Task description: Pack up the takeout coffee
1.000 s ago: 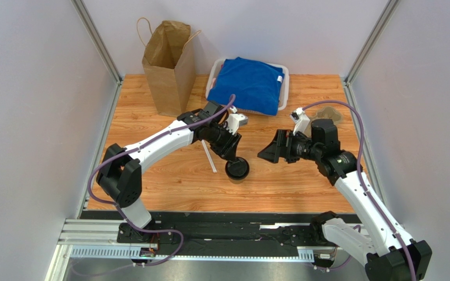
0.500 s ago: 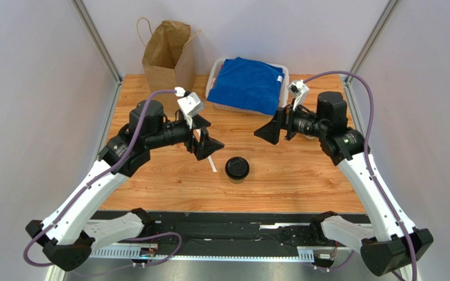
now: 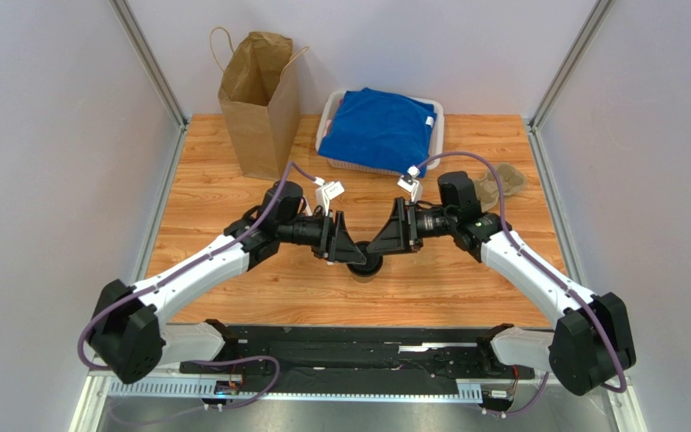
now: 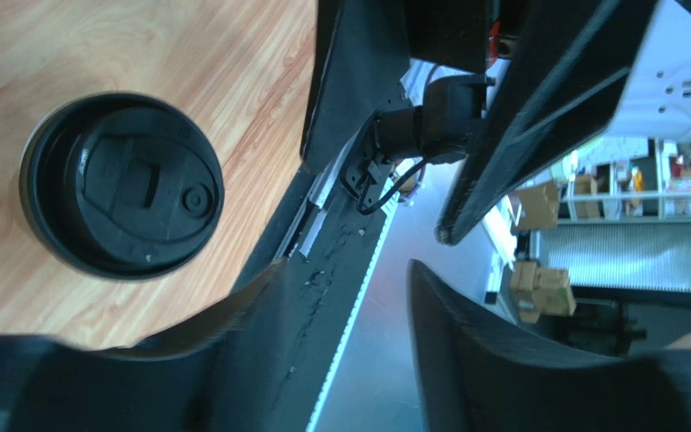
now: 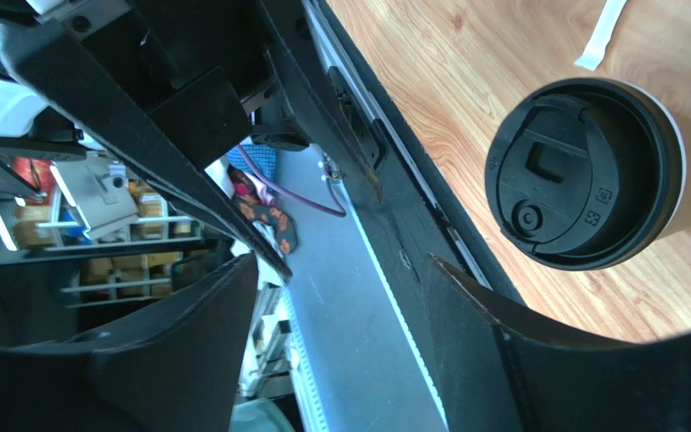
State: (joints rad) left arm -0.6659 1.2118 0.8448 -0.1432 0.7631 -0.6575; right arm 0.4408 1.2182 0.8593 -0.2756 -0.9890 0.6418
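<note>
**Both pincers close in on the cup, no grip yet**

At far left we see one paper bag, standing open at the back of the counter. Moving right, the left pincer hangs high, its jaws apart with nothing between them; its wrist view shows the cup off to one side of the fingers, not in the gap. The one cup stands upright at mid-counter with its black lid on, just beside both pincers. Behind it sits one white tray holding one blue cloth. The right pincer mirrors the left: parted, empty, the cup beside it. One white strip lies near the cup. At far right one grey carrier rests near the wall.

We judge that the step in hand is the approach for pickup. Next, one pincer needs to straddle the cup's wall and close gently, since paper crushes. Then comes a level lift toward the carrier or bag; we cannot tell which.
</note>
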